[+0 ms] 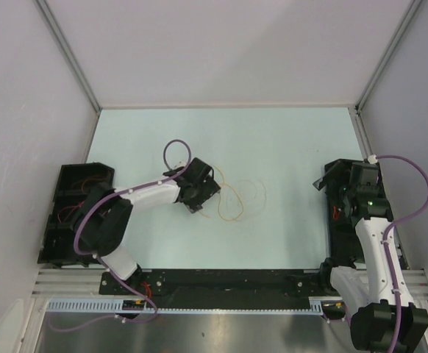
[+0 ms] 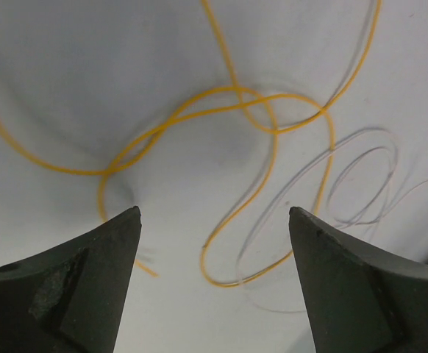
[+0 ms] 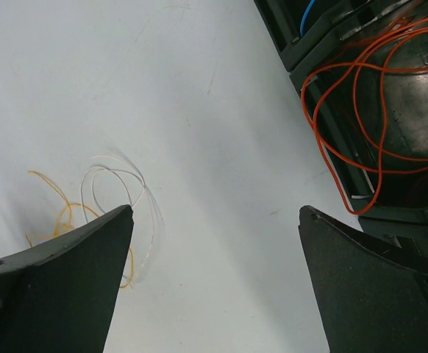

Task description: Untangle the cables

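An orange cable (image 1: pixel 242 207) lies in crossing loops mid-table, and a pale cable (image 1: pixel 258 193) curls beside it on the right. My left gripper (image 1: pixel 212 193) is open at the tangle's left edge. In the left wrist view the orange cable (image 2: pixel 237 90) loops between and ahead of the open left gripper (image 2: pixel 214 220), touching neither finger, with the pale cable (image 2: pixel 368 132) to its right. My right gripper (image 3: pixel 214 213) is open and empty over bare table beside the right tray. It sees the pale cable (image 3: pixel 115 157) and the orange cable (image 3: pixel 67 208) far off.
A black tray (image 1: pixel 332 220) at the right edge holds red-orange cables (image 3: pixel 354 81) and a blue one (image 3: pixel 307 15). A black tray (image 1: pixel 74 176) at the left edge holds red wires. White walls stand around the table.
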Motion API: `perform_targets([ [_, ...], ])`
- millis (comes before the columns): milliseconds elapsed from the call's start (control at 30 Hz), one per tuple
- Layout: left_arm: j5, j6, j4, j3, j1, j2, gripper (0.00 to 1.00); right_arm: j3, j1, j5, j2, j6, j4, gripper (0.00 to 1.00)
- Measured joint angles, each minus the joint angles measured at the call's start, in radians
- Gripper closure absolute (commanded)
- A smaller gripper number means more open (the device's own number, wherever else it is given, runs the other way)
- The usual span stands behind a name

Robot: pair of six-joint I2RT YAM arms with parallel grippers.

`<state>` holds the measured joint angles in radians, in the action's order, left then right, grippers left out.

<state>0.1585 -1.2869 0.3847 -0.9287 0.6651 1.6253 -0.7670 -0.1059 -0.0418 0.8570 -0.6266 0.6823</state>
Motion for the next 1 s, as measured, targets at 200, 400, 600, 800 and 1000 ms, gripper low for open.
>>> perform_targets([
  [200, -0.031, -0.150, -0.033, -0.099, -0.001, 0.104, 0.13, 0.000, 0.000, -0.005, -0.011, 0.021, 0.001, 0.00],
  [400, -0.015, -0.261, 0.004, -0.140, -0.004, 0.148, 0.14, 0.000, 0.000, -0.035, -0.057, 0.040, 0.001, 0.00],
  [600, 0.016, -0.310, 0.096, -0.240, -0.029, 0.212, 0.14, 0.000, 0.000, -0.078, -0.089, 0.053, 0.001, 0.00],
  [800, 0.107, -0.292, 0.249, -0.426, -0.084, 0.331, 0.14, 0.000, 0.000, -0.114, -0.109, 0.067, 0.001, 0.00],
  [1000, 0.199, -0.087, 0.354, -0.708, -0.146, 0.511, 0.14, 0.000, 0.000, -0.138, -0.118, 0.082, 0.002, 0.00],
])
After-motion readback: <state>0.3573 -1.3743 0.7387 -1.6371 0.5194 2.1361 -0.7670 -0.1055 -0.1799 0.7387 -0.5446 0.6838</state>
